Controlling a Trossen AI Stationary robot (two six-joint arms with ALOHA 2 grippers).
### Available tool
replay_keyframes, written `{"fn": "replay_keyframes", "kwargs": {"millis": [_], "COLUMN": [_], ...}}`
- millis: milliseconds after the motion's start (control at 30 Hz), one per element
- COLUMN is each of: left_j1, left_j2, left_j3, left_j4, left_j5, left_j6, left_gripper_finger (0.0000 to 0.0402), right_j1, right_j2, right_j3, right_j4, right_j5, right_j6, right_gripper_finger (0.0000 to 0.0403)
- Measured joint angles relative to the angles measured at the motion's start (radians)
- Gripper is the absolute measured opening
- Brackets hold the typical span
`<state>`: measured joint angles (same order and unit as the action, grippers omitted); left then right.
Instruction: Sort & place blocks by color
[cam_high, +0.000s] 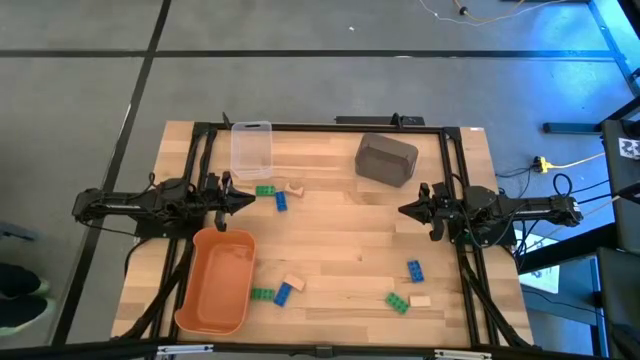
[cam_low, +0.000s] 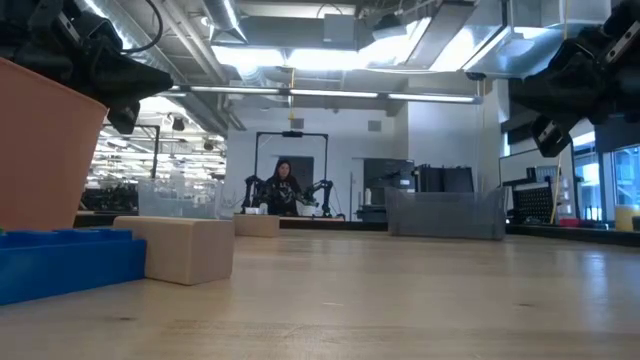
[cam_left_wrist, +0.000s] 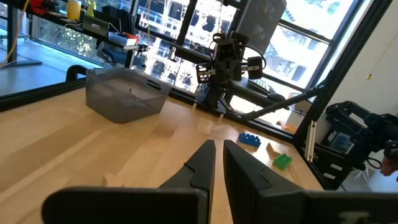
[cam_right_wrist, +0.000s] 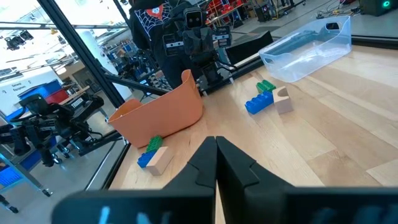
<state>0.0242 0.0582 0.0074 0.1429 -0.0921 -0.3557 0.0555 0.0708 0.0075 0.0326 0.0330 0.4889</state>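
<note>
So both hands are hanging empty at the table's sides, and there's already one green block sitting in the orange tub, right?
Not quite. The orange tub holds nothing; the high view shows its inside bare, with the blocks lying on the table. The left hand and right hand do hang empty at the sides.

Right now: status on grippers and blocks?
Left gripper shut, empty, at left edge. Right gripper shut, empty, at right edge. Blocks scattered, none binned.

Table centre (cam_high: 340, 235) open; orange tub (cam_high: 215, 282), grey bin (cam_high: 386, 159) flank edges.
</note>
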Motion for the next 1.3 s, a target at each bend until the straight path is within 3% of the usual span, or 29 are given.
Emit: {"fn": "replay_keyframes", "kwargs": {"millis": [300, 400, 767, 967, 1167, 1300], "left_j1": [0.0, 0.0, 0.0, 0.0, 0.0, 0.0], "left_j2": [0.0, 0.0, 0.0, 0.0, 0.0, 0.0], "left_j3": [0.0, 0.0, 0.0, 0.0, 0.0, 0.0], "left_j4": [0.0, 0.0, 0.0, 0.0, 0.0, 0.0], "left_j5": [0.0, 0.0, 0.0, 0.0, 0.0, 0.0], "left_j6": [0.0, 0.0, 0.0, 0.0, 0.0, 0.0], "left_gripper_finger": [0.0025, 0.0025, 0.0025, 0.0025, 0.0025, 0.0025], "right_j1": [0.0, 0.0, 0.0, 0.0, 0.0, 0.0], "right_j2": [0.0, 0.0, 0.011, 0.121, 0.26, 0.343], "right_j3": [0.0, 0.0, 0.027, 0.227, 0.522, 0.706], "right_j4": [0.046, 0.12, 0.427, 0.222, -0.155, -0.441], "right_j5": [0.003, 0.008, 0.236, 0.25, 0.125, 0.064], "right_j6": [0.004, 0.081, 0.209, 0.217, 0.226, 0.276], "right_gripper_finger": [0.0003, 0.0003, 0.0011, 0.0081, 0.0167, 0.0203]}}
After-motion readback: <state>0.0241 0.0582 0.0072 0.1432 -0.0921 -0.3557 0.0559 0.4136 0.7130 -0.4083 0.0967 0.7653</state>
